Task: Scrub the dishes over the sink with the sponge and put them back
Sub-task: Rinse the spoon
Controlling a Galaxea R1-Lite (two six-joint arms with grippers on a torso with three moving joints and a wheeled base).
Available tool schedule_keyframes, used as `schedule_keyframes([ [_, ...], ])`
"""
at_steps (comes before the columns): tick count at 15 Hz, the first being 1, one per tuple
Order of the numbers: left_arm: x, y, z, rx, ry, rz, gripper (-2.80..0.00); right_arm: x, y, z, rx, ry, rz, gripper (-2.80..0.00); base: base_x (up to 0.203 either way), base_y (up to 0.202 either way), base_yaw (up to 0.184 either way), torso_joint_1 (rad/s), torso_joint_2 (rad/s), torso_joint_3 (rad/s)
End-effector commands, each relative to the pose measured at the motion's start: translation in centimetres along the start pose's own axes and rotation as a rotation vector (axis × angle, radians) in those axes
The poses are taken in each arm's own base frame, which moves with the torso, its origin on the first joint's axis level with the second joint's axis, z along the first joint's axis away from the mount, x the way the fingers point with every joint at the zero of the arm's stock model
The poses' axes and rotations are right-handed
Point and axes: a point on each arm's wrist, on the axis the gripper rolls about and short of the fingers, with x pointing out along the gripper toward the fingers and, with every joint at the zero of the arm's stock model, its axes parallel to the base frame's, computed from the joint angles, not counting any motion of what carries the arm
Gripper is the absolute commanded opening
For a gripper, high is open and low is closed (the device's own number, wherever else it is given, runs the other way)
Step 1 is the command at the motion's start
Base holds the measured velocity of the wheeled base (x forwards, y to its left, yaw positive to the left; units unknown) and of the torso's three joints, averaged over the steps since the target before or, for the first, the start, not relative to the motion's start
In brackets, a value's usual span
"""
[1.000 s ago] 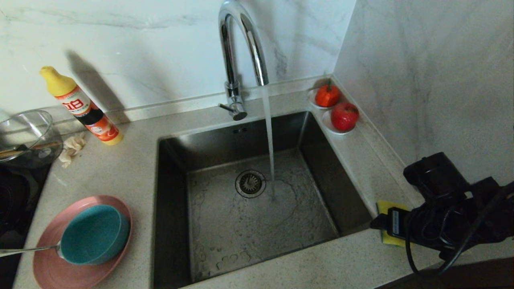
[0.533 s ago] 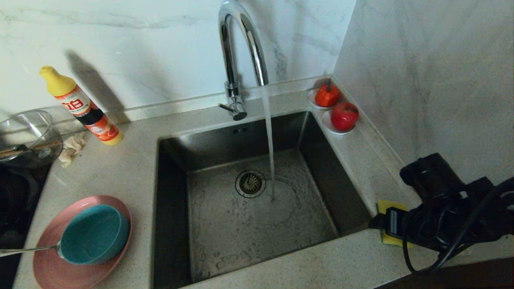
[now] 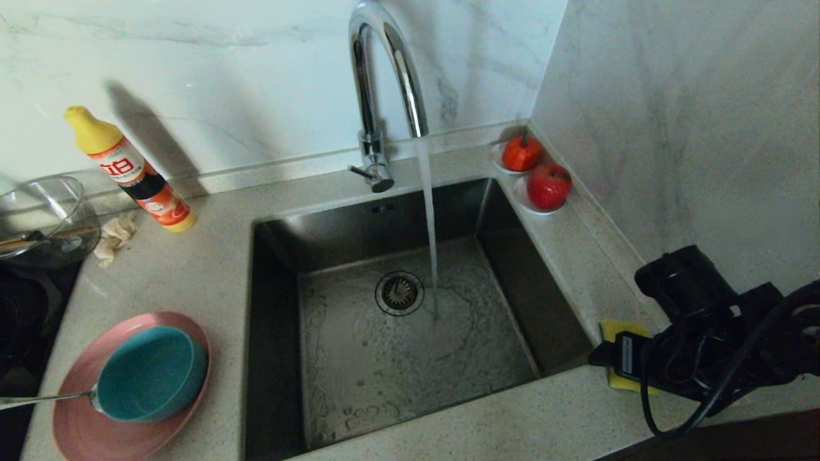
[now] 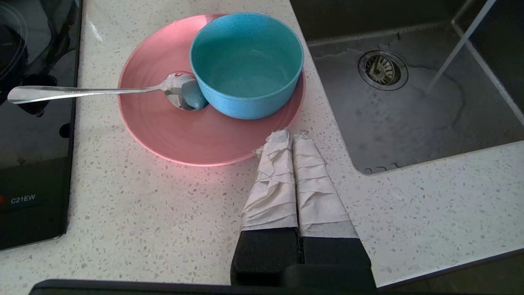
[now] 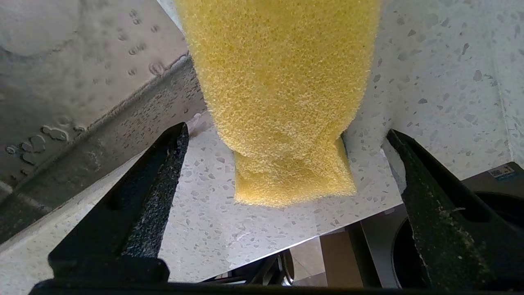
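On the counter to the right of the sink (image 3: pixel 275 333), my right gripper (image 5: pixel 286 135) stands with its two black fingers (image 5: pixel 139 196) spread wide, one on either side of the sponge (image 5: pixel 282 94). Neither finger touches the foam; bare speckled counter (image 5: pixel 430 73) shows in both gaps. Yellow foam faces up, and the sponge lies flat near the basin's front right corner. From the head camera I see only a yellow strip of it beside the black wrist that covers the rest.

My left gripper (image 4: pixel 291 137) hangs above the counter on the other side of the basin, its two white-wrapped fingers (image 4: pixel 274 180) pressed together and holding nothing. Its tips appear just at the near rim of the pink plate (image 4: pixel 180 135); I cannot tell whether they touch it. The teal bowl (image 4: pixel 245 78) sits upright on the plate, toward the sink side. The spoon (image 4: pixel 82 92) rests with its bowl on the plate against the teal bowl, its handle reaching out over the edge of a black cooktop (image 4: pixel 32 164).

Water runs from the tap (image 3: pixel 384 70) and lands beside the round drain (image 3: pixel 399 292). Behind the plate stand a detergent bottle (image 3: pixel 128 169), a crumpled cloth scrap (image 3: pixel 115 237) and a glass bowl (image 3: pixel 41 214). Two red fruits on small white saucers (image 3: pixel 538 176) sit at the far right corner.
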Motion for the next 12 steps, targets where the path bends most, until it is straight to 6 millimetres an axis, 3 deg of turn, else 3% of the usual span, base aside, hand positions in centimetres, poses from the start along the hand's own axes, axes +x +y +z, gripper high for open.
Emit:
schedule_keyframes([
  [1,0.0,0.0,0.0,0.0,-0.001,0.0,-2.8,0.3,-0.1,0.3,0.011,-0.002,-0.006,0.0,0.0,0.0,0.0,0.0,0.0,0.0],
  [12,0.0,0.0,0.0,0.0,-0.002,-0.001,-2.8,1.5,0.5,1.2,0.023,-0.002,-0.015,0.0,0.0,0.0,0.0,0.0,0.0,0.0],
])
